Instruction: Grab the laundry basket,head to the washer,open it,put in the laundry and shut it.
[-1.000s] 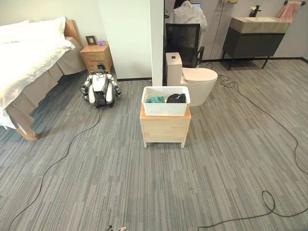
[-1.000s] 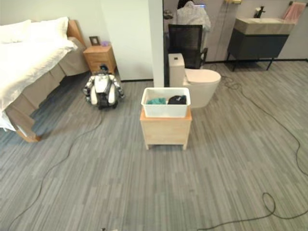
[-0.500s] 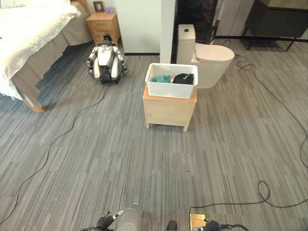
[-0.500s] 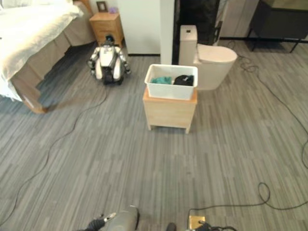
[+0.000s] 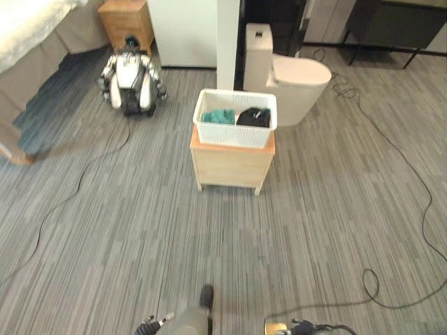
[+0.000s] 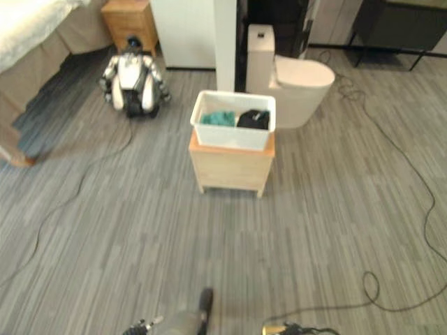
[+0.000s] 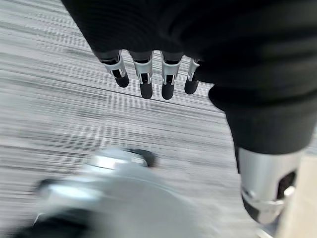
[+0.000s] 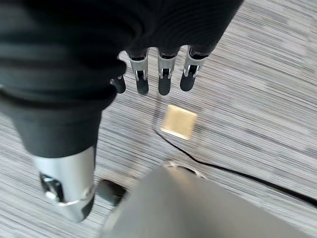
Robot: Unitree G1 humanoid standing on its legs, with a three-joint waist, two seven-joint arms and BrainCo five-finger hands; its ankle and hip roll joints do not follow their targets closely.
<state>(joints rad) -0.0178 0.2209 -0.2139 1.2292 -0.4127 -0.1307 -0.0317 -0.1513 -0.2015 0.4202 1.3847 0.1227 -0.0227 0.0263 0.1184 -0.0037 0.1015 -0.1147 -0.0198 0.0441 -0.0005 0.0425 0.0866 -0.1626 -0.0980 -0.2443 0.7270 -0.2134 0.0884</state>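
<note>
the white laundry basket [image 5: 235,128] sits on a small wooden table [image 5: 231,165], well ahead of both hands, with a teal garment [image 5: 220,116] and a black garment [image 5: 253,117] inside it. the left robot hand [image 7: 148,74] hangs over the grey striped floor [image 5: 140,230] with its fingers straight and relaxed, holding nothing. the right robot hand [image 8: 158,69] hangs the same way, fingers straight and empty, above a small yellow square plate [image 8: 179,122] on the floor. beyond the basket stands a toilet [image 5: 290,75]; to its left sits a small humanoid robot [image 5: 130,82] near a wooden nightstand [image 5: 127,17] and a bed [image 5: 31,28].
</note>
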